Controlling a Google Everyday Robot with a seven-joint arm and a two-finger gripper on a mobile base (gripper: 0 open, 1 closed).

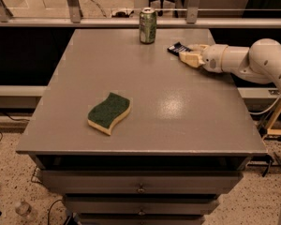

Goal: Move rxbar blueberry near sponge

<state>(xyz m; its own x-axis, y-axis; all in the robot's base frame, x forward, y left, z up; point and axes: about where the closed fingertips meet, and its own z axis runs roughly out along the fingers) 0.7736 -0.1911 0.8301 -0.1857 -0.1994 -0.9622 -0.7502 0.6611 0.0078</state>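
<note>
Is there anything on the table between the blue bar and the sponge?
No. In the camera view, only bare tabletop lies between the rxbar blueberry and the sponge. The gripper is at the bar, near the table's back.
</note>
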